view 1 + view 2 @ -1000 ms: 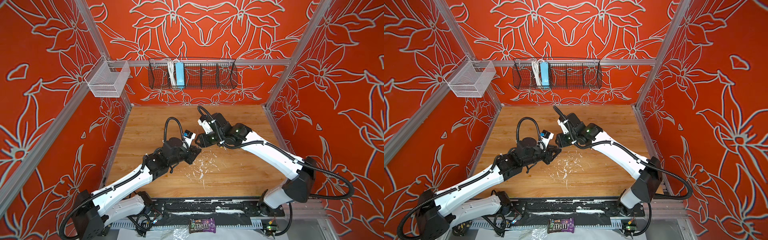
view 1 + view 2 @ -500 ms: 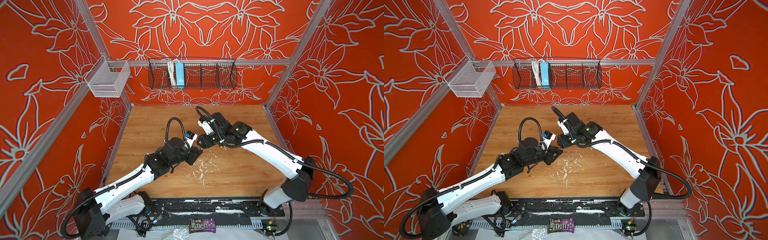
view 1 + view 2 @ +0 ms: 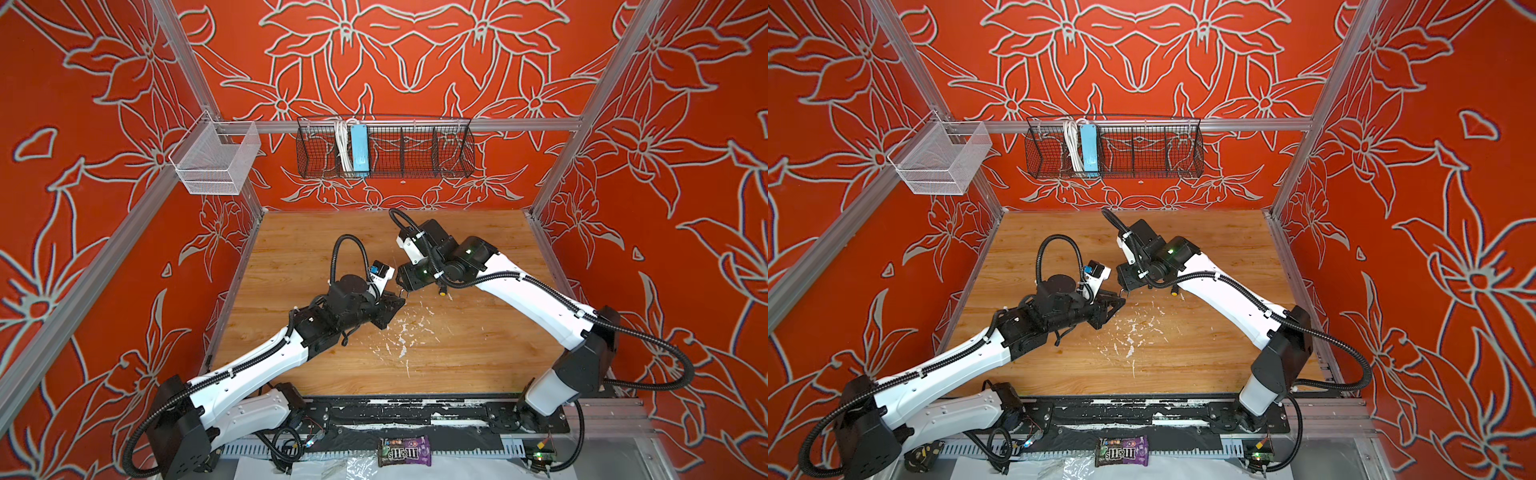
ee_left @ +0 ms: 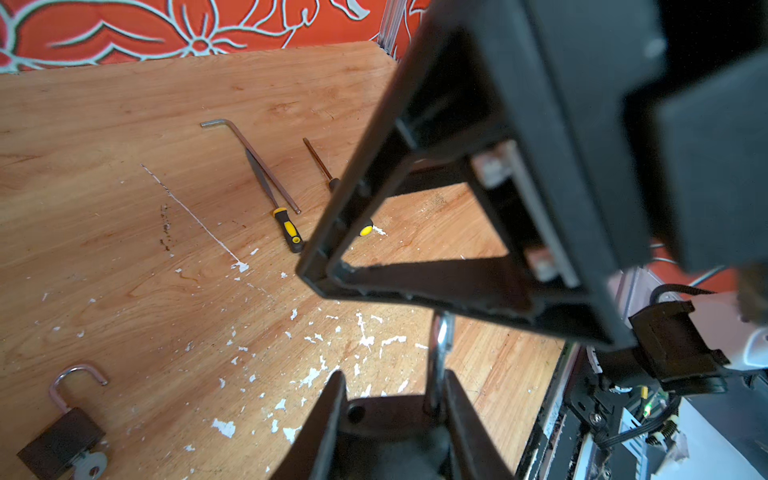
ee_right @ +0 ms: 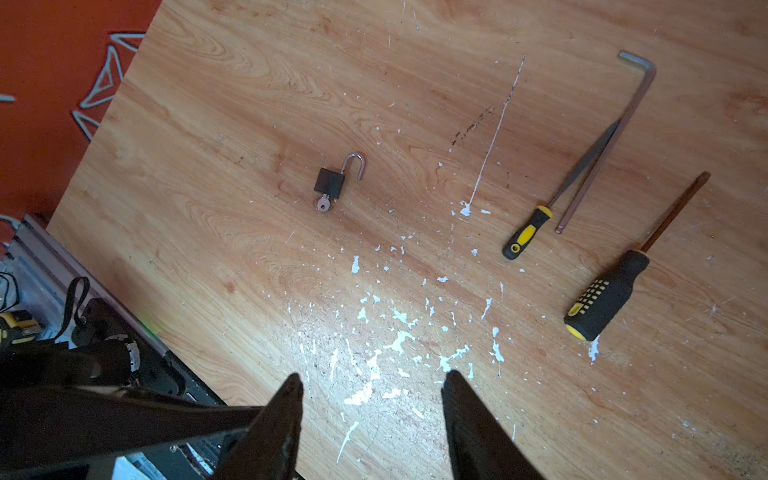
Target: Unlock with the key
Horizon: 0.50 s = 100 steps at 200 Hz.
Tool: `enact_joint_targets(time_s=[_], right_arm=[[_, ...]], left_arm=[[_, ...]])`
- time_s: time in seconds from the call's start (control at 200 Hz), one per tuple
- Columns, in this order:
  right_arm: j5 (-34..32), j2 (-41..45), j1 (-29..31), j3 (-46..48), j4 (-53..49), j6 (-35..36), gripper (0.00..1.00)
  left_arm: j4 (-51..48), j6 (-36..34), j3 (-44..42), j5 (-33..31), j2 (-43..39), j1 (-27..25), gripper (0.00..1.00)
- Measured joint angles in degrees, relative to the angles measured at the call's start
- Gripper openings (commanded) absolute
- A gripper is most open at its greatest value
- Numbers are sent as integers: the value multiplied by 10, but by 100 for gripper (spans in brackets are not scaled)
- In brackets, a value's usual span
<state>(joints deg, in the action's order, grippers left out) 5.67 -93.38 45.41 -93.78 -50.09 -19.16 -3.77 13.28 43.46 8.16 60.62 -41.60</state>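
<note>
Padlock [image 5: 330,183]: flat on table [image 5: 415,83], well apart from file [image 5: 528,232]; shackle open, key [image 5: 323,203] inserted.
Right gripper [image 5: 372,374]: spread, empty.
Left gripper [image 4: 395,376]: part-way apart; hold unclear.
Risk: the grippers, nearly touching, may collide if either swings.

key [image 5: 323,204] in padlock [image 5: 330,183] | padlock on table [image 5: 249,124] | file [image 5: 527,232] touching hex key [image 5: 636,93]

Wooden table [image 5: 249,104]; on it padlock [image 5: 330,183], file [image 5: 557,195], hex key [image 5: 631,99], screwdriver [image 5: 623,274].
</note>
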Motion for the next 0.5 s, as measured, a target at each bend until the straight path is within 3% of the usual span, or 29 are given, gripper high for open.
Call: enact_joint_targets(time_s=[0.5], right_arm=[[-1,84,-9,89,-1,3,55]], left_arm=[[5,11,-3,-30,8,0,0]])
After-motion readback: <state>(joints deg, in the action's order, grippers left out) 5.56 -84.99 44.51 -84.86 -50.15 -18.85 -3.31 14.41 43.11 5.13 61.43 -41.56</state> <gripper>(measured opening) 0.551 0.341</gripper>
